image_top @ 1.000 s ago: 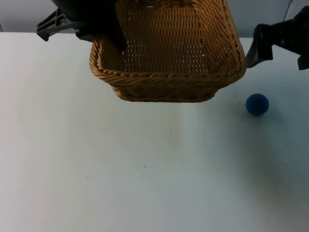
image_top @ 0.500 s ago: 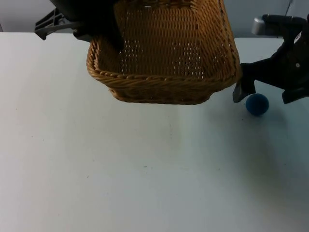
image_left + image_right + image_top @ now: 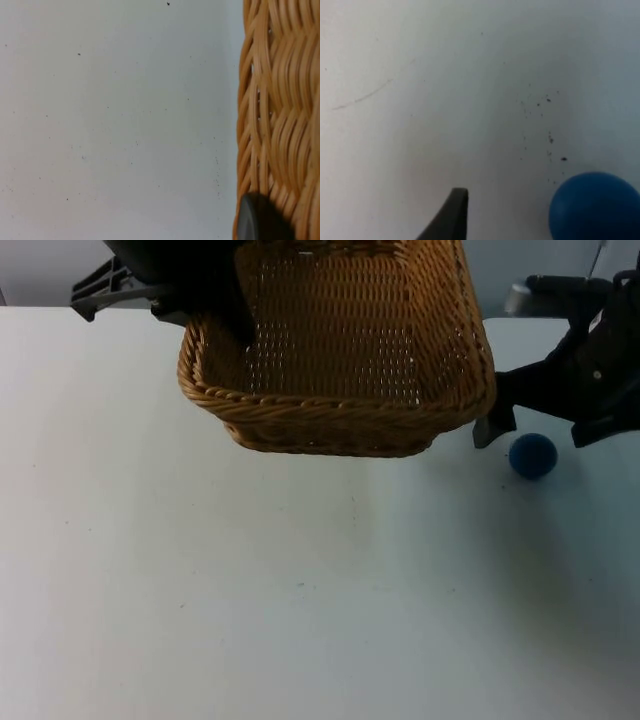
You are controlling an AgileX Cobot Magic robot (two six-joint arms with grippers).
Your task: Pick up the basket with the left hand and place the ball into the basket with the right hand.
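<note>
The woven wicker basket (image 3: 340,350) hangs above the table at the back, tilted, and it holds nothing. My left gripper (image 3: 215,310) is shut on its left rim; that rim (image 3: 280,100) passes over a black fingertip (image 3: 260,220) in the left wrist view. On the table to the right of the basket lies the small blue ball (image 3: 532,455). My right gripper (image 3: 537,437) is open just behind and above the ball, with one finger on each side. From the right wrist, the ball (image 3: 595,207) is close beside one fingertip (image 3: 452,215), not touching it.
The white table (image 3: 300,580) stretches bare in front of the basket. A grey wall (image 3: 40,270) closes off the back. The basket's right corner lies near my right gripper's left finger.
My right gripper has dropped from the back right down to the ball and now straddles it. The basket has shifted slightly to the left in my left gripper.
</note>
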